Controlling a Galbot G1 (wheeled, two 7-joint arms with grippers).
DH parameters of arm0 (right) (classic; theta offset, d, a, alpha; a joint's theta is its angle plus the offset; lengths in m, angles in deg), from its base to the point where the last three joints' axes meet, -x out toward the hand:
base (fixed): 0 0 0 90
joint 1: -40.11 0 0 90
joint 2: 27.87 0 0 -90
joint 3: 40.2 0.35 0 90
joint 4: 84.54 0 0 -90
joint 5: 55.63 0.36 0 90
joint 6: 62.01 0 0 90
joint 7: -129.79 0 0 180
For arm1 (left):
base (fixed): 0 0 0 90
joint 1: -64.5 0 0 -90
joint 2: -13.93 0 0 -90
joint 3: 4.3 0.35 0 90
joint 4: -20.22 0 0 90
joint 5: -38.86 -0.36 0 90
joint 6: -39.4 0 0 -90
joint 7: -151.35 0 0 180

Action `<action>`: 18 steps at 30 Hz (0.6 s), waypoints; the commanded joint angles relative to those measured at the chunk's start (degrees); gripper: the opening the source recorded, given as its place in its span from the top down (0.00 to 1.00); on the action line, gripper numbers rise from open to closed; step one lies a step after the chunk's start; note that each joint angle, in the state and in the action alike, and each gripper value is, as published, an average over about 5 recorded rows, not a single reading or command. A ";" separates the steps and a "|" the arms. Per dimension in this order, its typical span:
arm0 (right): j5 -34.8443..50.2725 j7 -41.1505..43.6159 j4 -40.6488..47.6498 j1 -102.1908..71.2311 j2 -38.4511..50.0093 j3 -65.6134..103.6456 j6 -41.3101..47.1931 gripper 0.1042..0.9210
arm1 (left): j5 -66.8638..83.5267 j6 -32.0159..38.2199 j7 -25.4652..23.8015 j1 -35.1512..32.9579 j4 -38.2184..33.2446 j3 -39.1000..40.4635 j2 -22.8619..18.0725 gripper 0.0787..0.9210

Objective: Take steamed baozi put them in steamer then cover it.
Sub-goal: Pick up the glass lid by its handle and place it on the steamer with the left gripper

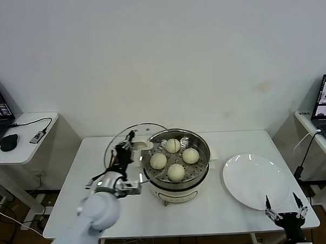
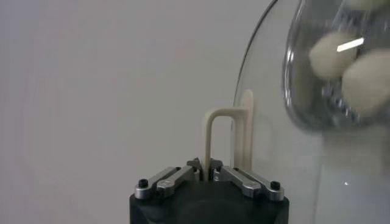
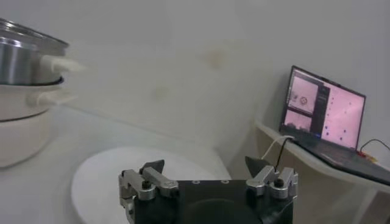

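Note:
Four cream-white baozi (image 1: 175, 156) lie on the perforated tray inside the shiny steel steamer (image 1: 201, 162), which stands on its white base at the table's middle. My left gripper (image 1: 122, 151) is shut on the cream handle (image 2: 214, 137) of the clear glass cover (image 1: 118, 141). It holds the cover roughly level in the air, just left of the steamer's rim. The left wrist view shows the baozi (image 2: 332, 55) through the glass. My right gripper (image 1: 286, 212) is open and empty at the table's front right corner, by the white plate.
An empty white plate (image 1: 255, 181) lies right of the steamer; it also shows in the right wrist view (image 3: 116, 176). A side desk with a mouse (image 1: 8, 141) stands at the left. A laptop (image 1: 325, 101) stands on a side desk at the right.

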 commanded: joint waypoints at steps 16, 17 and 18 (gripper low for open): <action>-2.39 -0.75 0.92 0.45 -1.03 -1.90 -0.12 0.12 | -21.89 -3.22 -9.07 6.68 11.89 7.62 -19.10 0.92; -2.46 -0.78 0.98 0.42 -1.04 -1.92 -0.14 0.12 | -22.10 -3.17 -9.07 6.66 12.29 7.65 -19.43 0.92; -2.54 -0.80 1.04 0.40 -1.05 -1.94 -0.17 0.12 | -22.26 -3.14 -9.07 6.69 12.68 7.70 -19.71 0.92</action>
